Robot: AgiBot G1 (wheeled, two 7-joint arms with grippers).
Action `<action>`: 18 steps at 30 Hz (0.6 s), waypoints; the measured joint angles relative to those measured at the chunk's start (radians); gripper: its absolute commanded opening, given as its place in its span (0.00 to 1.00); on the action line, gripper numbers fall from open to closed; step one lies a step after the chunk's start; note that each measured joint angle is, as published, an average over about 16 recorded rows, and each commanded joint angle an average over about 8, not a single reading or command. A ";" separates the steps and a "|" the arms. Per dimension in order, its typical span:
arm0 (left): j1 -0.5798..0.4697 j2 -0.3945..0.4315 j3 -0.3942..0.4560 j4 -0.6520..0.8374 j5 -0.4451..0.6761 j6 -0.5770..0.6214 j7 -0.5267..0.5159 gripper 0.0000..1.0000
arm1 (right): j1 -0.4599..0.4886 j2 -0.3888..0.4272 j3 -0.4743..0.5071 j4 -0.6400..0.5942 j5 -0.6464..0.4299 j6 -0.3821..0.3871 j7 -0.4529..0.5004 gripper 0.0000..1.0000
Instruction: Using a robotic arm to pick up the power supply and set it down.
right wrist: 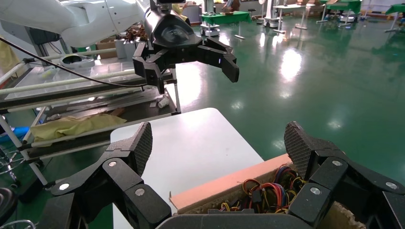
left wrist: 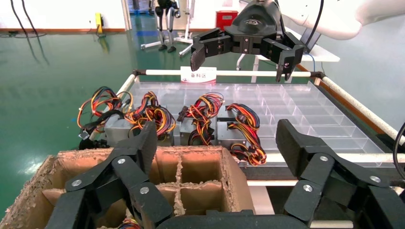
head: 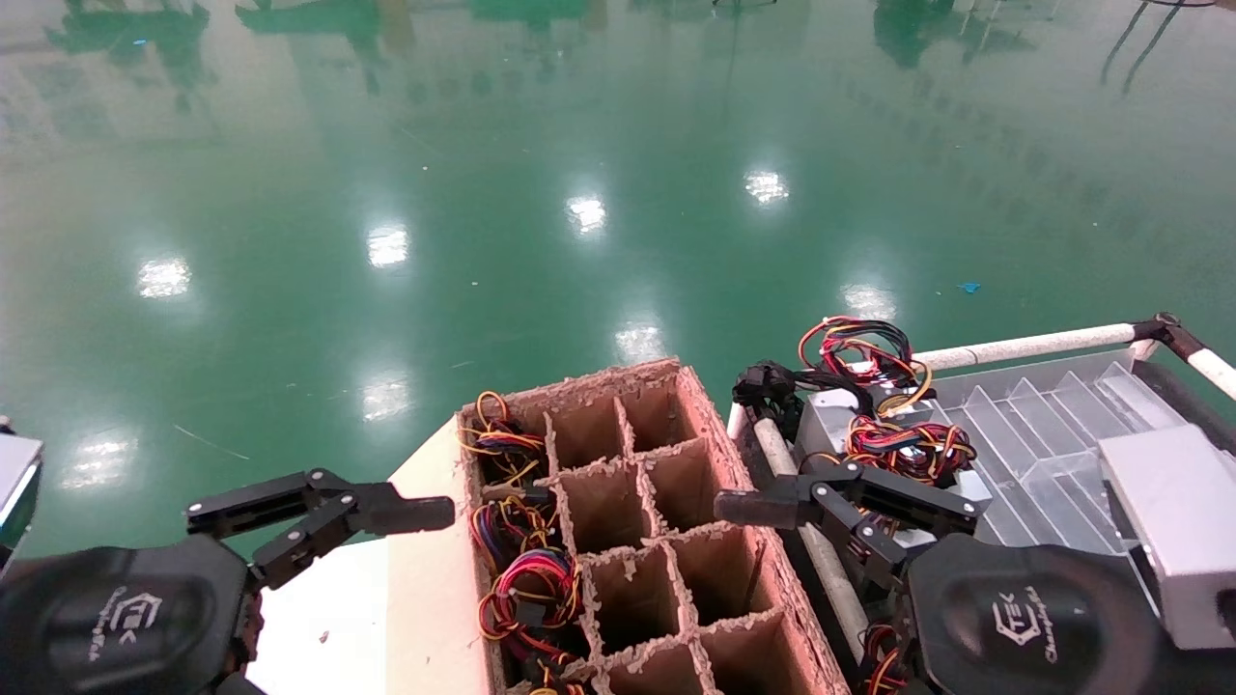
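The power supply [head: 903, 446] is a grey box with a mostly red wire loop, lying in the clear tray [head: 1053, 434] among similar boxes. It also shows in the left wrist view [left wrist: 204, 109]. My right gripper [head: 845, 497] is near it, open and holding nothing. In the right wrist view the right gripper [right wrist: 219, 148] looks over the cardboard box edge. My left gripper [head: 323, 512] hangs open and empty at the box's left side. In its own view the left gripper [left wrist: 217, 155] faces the tray across the box.
A brown cardboard divider box [head: 637, 483] stands on a white table [head: 425, 598]. Its left compartments hold wire bundles [head: 526, 579]. More grey boxes with mixed-colour wires [left wrist: 122, 112] fill the tray's near end. A white pipe rail [head: 1024, 345] frames the tray. Green floor lies beyond.
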 measured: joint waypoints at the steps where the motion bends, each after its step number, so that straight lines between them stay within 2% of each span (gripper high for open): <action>1: 0.000 0.000 0.000 0.000 0.000 0.000 0.000 0.00 | 0.000 0.000 0.000 0.000 0.000 0.000 0.000 1.00; 11: 0.000 0.000 0.000 0.000 0.000 0.000 0.000 0.00 | 0.000 -0.002 -0.002 -0.003 -0.011 0.008 -0.003 1.00; 18: 0.000 0.000 0.000 0.001 0.000 0.000 0.000 0.00 | 0.018 -0.033 -0.028 -0.021 -0.084 0.053 -0.019 1.00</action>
